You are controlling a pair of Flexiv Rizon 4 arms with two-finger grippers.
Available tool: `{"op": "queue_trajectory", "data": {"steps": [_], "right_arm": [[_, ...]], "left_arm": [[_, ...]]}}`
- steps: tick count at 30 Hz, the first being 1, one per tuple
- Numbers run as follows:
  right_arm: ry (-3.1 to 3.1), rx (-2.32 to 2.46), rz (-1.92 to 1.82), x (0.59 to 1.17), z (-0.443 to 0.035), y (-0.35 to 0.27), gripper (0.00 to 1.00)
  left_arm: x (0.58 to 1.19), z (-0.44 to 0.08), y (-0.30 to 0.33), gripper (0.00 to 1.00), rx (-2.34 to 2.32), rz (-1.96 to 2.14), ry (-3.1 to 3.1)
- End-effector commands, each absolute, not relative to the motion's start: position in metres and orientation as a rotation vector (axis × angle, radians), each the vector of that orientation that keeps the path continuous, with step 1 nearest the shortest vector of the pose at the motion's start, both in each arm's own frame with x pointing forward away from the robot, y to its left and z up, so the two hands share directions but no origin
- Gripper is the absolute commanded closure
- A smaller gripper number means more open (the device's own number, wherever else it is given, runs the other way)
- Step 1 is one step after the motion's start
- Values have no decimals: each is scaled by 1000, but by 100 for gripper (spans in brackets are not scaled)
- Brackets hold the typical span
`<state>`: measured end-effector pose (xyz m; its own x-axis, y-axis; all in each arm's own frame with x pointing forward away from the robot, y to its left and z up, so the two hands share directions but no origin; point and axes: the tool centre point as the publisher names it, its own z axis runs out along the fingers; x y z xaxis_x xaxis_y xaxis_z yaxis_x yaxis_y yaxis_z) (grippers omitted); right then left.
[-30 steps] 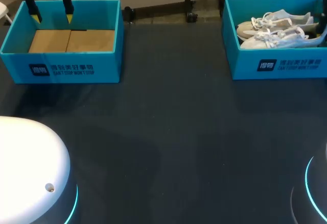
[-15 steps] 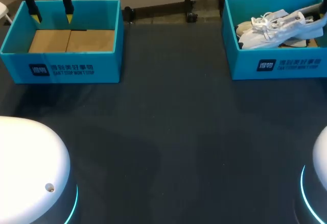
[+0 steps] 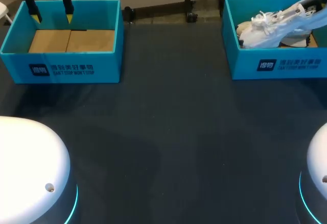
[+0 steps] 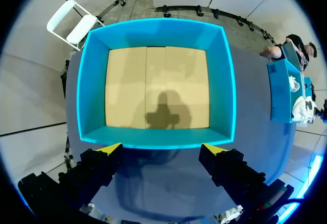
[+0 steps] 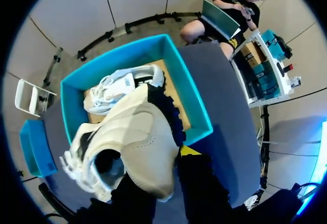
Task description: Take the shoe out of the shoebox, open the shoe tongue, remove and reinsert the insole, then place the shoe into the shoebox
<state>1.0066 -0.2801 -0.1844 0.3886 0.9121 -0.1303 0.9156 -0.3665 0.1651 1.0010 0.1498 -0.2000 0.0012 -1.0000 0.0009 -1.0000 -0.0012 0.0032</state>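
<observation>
A white lace-up shoe (image 3: 276, 26) hangs tilted over the right blue shoebox (image 3: 276, 66), heel high and toe down inside the box. My right gripper (image 5: 166, 175) is shut on the shoe (image 5: 138, 137) at its heel, with one yellow fingertip (image 5: 189, 150) showing beside the heel. A second white shoe (image 5: 120, 87) lies on the box floor beneath it. In the head view that gripper is almost out of sight at the right edge. My left gripper (image 4: 162, 150) hovers open over the near wall of the left blue box (image 4: 156, 138), which holds nothing but its cardboard floor.
The left box (image 3: 61, 68) stands at the table's far left, the shoebox at the far right. Dark tabletop (image 3: 168, 127) stretches between and in front of them. The white bases of my arms (image 3: 30, 173) fill the near corners.
My right gripper has raised the shoe's heel, so the shoe went from lying flat in the box to tilting steeply upward. The left arm has not moved.
</observation>
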Motion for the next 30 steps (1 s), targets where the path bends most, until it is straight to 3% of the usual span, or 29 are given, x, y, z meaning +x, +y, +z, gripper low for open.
{"op": "queue_trajectory", "data": {"steps": [1,20,30], "right_arm": [[1619,2448,-65,1019,-193,-285,100],[1541,2561,-121,1026,-218,-327,100],[1489,2584,-199,1035,-195,-326,100]], "left_arm": [[1001,-200,150,0,2221,-2,-2219],[1001,-200,150,0,2221,-2,-2219],[1001,-200,150,0,2221,-2,-2219]]}}
